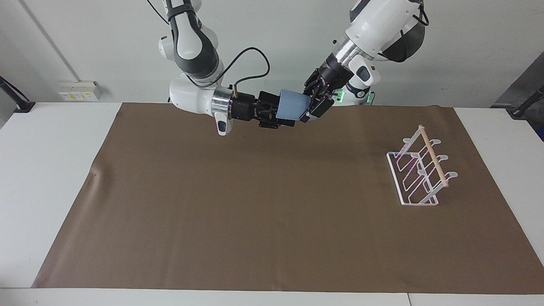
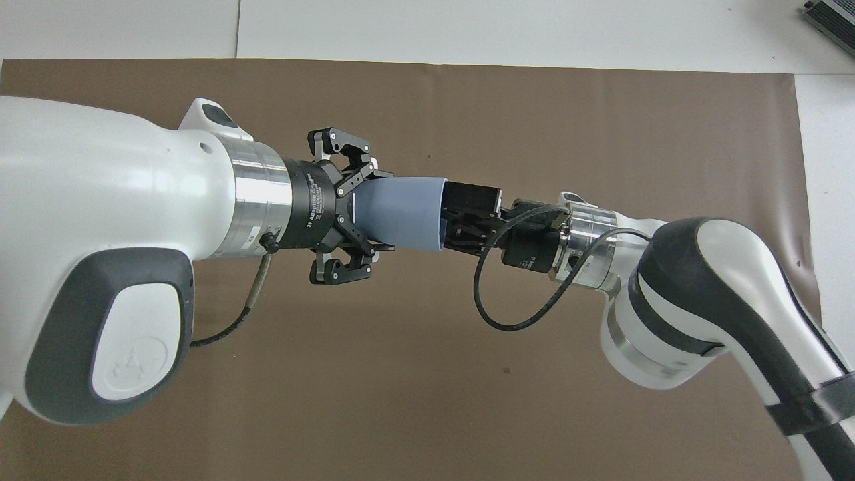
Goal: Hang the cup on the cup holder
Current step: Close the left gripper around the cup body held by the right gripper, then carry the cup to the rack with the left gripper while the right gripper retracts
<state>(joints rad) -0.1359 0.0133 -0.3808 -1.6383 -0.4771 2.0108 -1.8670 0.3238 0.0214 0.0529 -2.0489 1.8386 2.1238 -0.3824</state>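
Observation:
The light-blue cup (image 1: 291,106) lies sideways in the air over the part of the brown mat nearest the robots. My left gripper (image 1: 313,105) is shut on its narrow base. In the overhead view the left gripper (image 2: 369,211) grips the cup (image 2: 401,214) from the base end. My right gripper (image 1: 274,112) points into the cup's open mouth. In the overhead view the right gripper (image 2: 467,217) has its fingertips hidden inside the cup. The white cup holder (image 1: 420,172) with its wooden dowel stands on the mat toward the left arm's end. My left arm hides it in the overhead view.
The brown mat (image 1: 255,212) covers most of the white table (image 1: 51,170). A black cable (image 2: 501,307) loops from the right wrist.

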